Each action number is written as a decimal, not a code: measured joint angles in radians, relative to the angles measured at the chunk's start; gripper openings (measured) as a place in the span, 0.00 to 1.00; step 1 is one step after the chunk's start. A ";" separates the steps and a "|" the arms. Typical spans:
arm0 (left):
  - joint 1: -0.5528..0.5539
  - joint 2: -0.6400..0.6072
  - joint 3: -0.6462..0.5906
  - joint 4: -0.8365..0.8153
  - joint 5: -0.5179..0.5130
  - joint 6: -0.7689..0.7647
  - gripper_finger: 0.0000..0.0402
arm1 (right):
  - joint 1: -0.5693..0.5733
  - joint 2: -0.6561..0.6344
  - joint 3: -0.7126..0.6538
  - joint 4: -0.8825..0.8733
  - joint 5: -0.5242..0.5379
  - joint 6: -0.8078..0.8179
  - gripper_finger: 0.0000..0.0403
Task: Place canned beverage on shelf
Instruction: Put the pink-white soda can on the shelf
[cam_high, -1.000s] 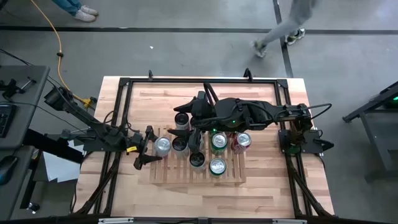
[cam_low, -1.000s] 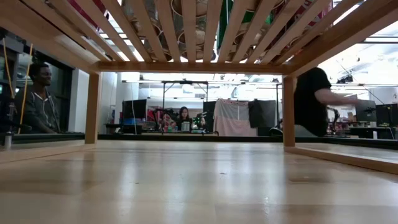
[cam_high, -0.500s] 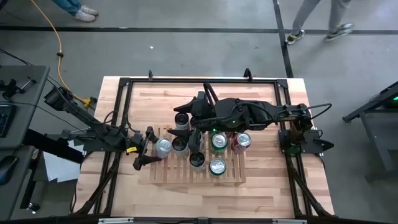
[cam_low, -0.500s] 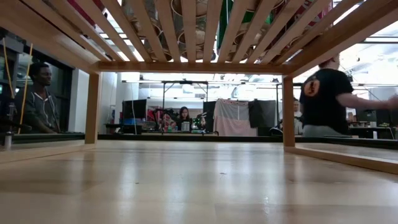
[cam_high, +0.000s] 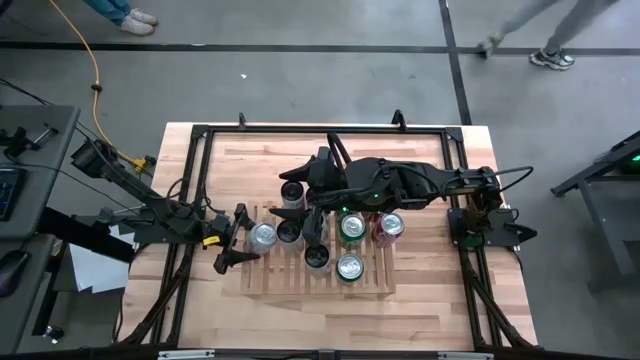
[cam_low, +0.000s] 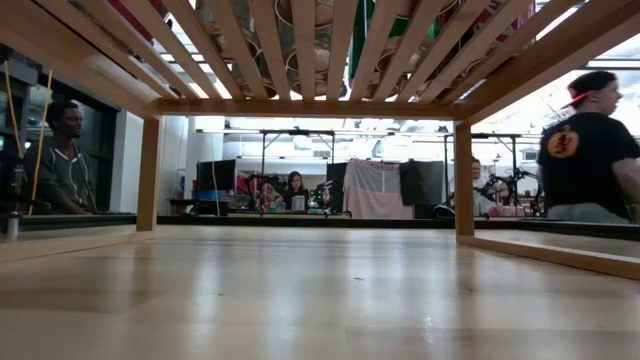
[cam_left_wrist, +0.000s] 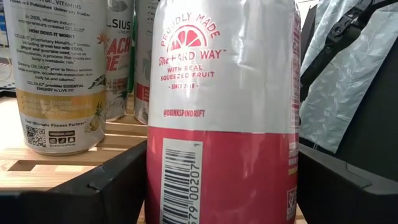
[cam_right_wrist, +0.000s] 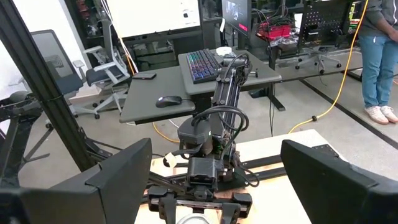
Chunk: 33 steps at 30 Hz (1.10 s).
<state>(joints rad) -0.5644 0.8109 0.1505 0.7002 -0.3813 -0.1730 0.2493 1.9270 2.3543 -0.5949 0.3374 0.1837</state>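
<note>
1. Filling most of the high view, the wooden table (cam_high: 440, 300) carries a black frame around its edges, and both arms reach in over it.
2. The shelf (cam_high: 375, 285), a rack of pale slats, lies on the near middle of the table. In the low view its slats (cam_low: 300, 45) run overhead.
3. The right gripper (cam_right_wrist: 217, 180) hangs above the far part of the shelf and points left. Its fingers are spread wide and nothing sits between them.
4. The left gripper (cam_high: 250, 238) is at the left edge of the shelf and points right. It is closed on the pink-and-white can (cam_left_wrist: 224, 112), with one dark finger against each side.
5. That can stands upright at the shelf's left end, just beside a dark-topped can (cam_high: 289, 232).
6. Further cans stand upright on the shelf:
   - two green-topped cans (cam_high: 351, 228), one nearer than the other;
   - a red-topped can (cam_high: 389, 226) at the right;
   - another dark-topped one (cam_high: 316, 258).
7. A dark can (cam_high: 292, 190) stands at the far edge of the shelf. I cannot tell whether it is on the slats or on the table.
8. The left wrist view shows a white-and-yellow can (cam_left_wrist: 59, 74) on the slats beyond the held can.
9. In the room beyond the table, a seated person (cam_low: 62, 160) is at the left. A person in a black shirt (cam_low: 585, 150) is at the right.
</note>
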 joint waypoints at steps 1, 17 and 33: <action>0.000 0.001 0.000 0.000 0.000 0.000 0.81 | 0.000 0.000 0.000 0.000 0.000 0.000 0.85; 0.000 0.001 -0.001 -0.003 0.002 0.001 0.86 | 0.000 0.000 0.000 -0.004 0.000 -0.001 0.84; 0.001 0.001 -0.001 0.000 -0.046 -0.017 0.96 | 0.000 0.000 0.000 -0.008 0.000 -0.001 0.84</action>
<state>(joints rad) -0.5636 0.8116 0.1490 0.6999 -0.4275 -0.1903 0.2493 1.9274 2.3543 -0.6031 0.3374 0.1831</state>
